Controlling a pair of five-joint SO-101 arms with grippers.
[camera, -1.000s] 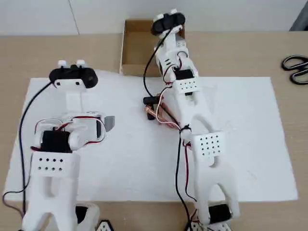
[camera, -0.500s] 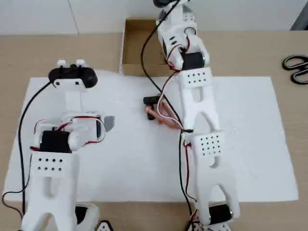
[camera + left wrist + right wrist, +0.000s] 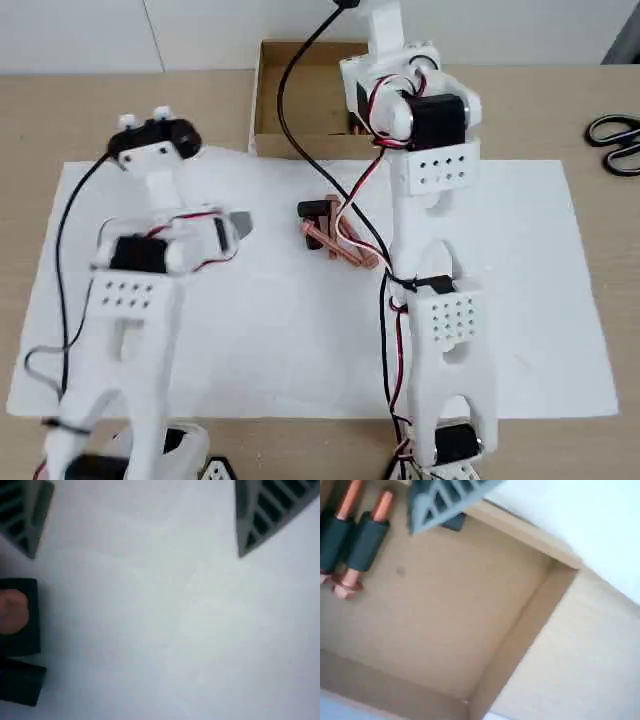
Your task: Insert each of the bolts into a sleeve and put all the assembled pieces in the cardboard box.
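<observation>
**Cardboard box (image 3: 520,630) holding two assembled pieces (image 3: 367,542); parts lying loose on sheet**

The two pieces are lying side by side on the box floor, each a black sleeve with a copper bolt through it. The right arm (image 3: 432,165) is standing extended over the box; whether the right jaws are open or closed cannot be told. The left arm (image 3: 135,290) is hanging over the white sheet (image 3: 270,340), the left jaws standing wide apart, gripping nothing. Copper bolts (image 3: 340,243) and black sleeves (image 3: 314,210) are lying loose between the arms.
</observation>
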